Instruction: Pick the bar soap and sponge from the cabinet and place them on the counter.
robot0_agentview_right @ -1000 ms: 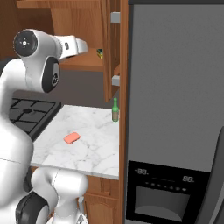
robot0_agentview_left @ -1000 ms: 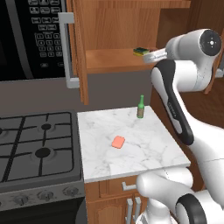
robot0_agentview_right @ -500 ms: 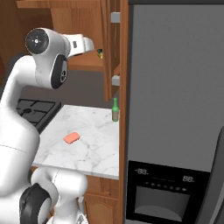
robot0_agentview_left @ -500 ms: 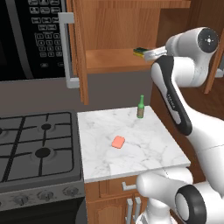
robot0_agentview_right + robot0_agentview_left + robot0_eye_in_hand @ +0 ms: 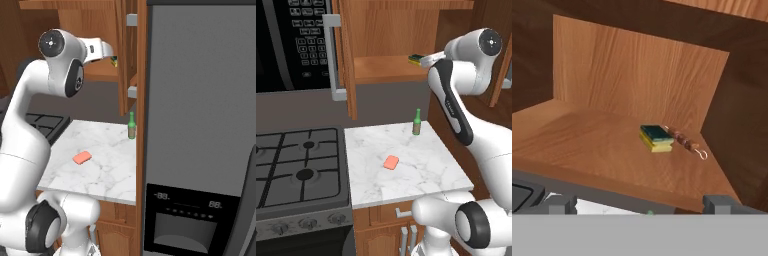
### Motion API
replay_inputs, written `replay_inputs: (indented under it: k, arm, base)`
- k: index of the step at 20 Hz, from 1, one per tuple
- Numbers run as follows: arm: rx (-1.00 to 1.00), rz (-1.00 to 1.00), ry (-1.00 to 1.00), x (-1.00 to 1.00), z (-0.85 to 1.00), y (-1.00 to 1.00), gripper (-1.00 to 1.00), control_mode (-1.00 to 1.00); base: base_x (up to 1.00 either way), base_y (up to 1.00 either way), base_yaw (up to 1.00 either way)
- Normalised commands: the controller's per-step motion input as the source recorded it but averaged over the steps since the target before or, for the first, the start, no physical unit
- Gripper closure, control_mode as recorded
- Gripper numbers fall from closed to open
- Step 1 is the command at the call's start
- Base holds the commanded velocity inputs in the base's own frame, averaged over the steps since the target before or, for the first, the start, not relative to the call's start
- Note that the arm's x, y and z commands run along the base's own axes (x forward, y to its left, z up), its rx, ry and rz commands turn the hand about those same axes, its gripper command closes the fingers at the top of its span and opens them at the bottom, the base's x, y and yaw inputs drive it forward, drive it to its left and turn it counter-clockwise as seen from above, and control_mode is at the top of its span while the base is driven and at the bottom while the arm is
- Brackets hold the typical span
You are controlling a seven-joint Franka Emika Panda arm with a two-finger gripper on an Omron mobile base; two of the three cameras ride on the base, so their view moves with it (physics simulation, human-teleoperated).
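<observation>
Gripper [image 5: 637, 204] open, facing sponge [image 5: 656, 138] on cabinet [image 5: 612, 150] shelf.

A green bottle [image 5: 417, 122] stands upright at the middle of the left base view. A black stove [image 5: 298, 170] fills the lower left, a microwave [image 5: 291, 42] the upper left. In the right base view a grey fridge [image 5: 200, 125] takes the right half. In the hand view a brown skewer [image 5: 685, 142] lies right of centre.
</observation>
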Motion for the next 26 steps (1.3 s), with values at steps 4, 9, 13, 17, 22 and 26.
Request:
replay_inputs:
  k: [4, 9, 13, 17, 22, 26]
  arm:
    - [0.0, 0.0, 0.08, 0.17, 0.0, -0.11, -1.0, -1.0]
    - [0.01, 0.0, 0.11, 0.23, 0.0, -0.03, -1.0, -1.0]
    - [0.0, 0.0, 0.07, 0.15, -0.09, 0.0, -1.0, -1.0]
    - [0.0, 0.0, 0.02, 0.04, -0.2, 0.0, -1.0, -1.0]
    - [0.0, 0.0, 0.0, 0.0, -0.31, 0.0, -1.0, -1.0]
    - [0.0, 0.0, 0.0, 0.02, -0.09, 0.0, -1.0, -1.0]
  base:
    - [0.0, 0.0, 0.0]
    - [0.0, 0.0, 0.0]
    - [0.0, 0.0, 0.0]
    - [0.0, 0.0, 0.0]
    - [0.0, 0.0, 0.0]
    - [0.0, 0.0, 0.0]
